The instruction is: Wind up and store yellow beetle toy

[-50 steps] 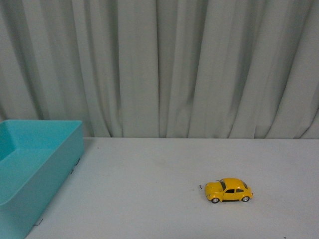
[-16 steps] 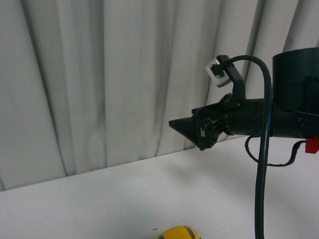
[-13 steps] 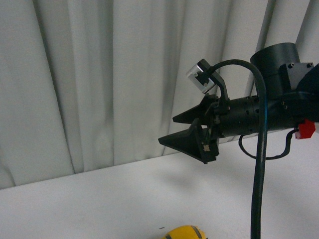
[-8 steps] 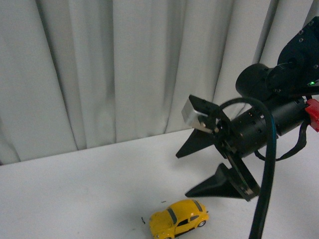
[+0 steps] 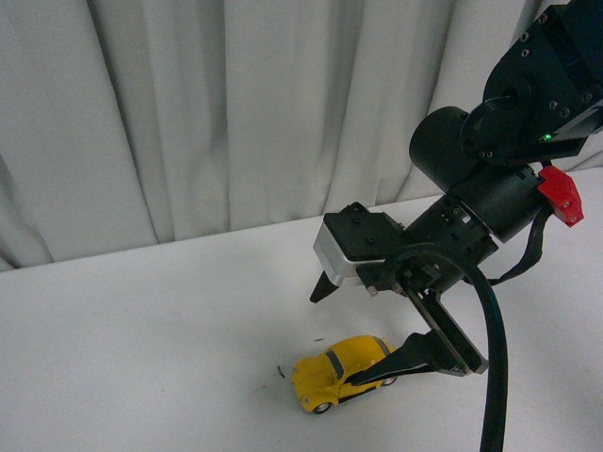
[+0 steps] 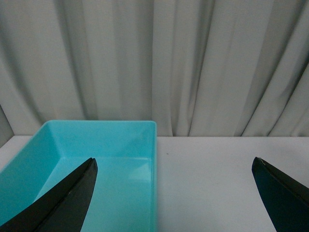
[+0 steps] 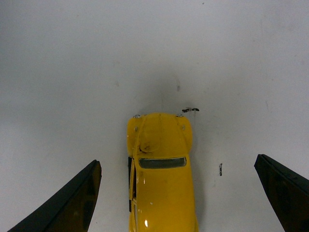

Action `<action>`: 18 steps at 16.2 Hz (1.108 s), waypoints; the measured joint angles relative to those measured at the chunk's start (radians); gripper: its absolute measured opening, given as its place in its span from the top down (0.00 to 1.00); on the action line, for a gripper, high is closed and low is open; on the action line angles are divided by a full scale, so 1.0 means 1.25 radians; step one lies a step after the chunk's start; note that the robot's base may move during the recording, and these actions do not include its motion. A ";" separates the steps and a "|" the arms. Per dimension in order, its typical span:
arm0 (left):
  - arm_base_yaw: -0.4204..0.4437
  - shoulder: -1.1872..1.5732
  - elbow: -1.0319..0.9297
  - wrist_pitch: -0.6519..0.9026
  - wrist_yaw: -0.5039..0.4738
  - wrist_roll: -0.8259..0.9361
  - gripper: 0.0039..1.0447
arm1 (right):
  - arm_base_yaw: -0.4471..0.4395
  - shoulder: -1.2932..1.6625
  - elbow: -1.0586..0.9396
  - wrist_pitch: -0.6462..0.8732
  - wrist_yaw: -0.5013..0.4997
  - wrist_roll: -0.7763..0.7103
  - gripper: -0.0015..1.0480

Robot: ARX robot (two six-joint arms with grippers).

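The yellow beetle toy (image 5: 334,372) stands on its wheels on the white table, low in the front view. My right gripper (image 5: 332,340) hangs over it, open, one finger behind the car and one in front. In the right wrist view the toy (image 7: 161,174) lies lengthwise between the two dark fingers, nose pointing away, and neither finger touches it. That gripper (image 7: 177,160) holds nothing. My left gripper (image 6: 174,159) is open and empty, and shows only in the left wrist view.
A teal bin (image 6: 155,169) sits on the table ahead of the left gripper, open-topped and empty. A grey curtain (image 5: 236,113) hangs behind the table. A black cable (image 5: 495,358) loops down from the right arm. Small dark specks (image 7: 220,168) mark the table beside the toy.
The right arm has come down and turned over the last second, from level above the table to its fingers straddling the toy. The toy stays on the table.
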 joint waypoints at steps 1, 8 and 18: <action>0.000 0.000 0.000 0.000 0.000 0.000 0.06 | 0.005 0.000 -0.007 0.011 0.018 0.019 0.06; 0.000 0.000 0.000 0.000 0.000 0.000 0.06 | 0.015 0.028 -0.058 0.074 0.106 0.096 0.06; 0.000 0.000 0.000 0.000 0.000 0.000 0.06 | 0.020 0.061 -0.015 0.059 0.116 0.105 0.58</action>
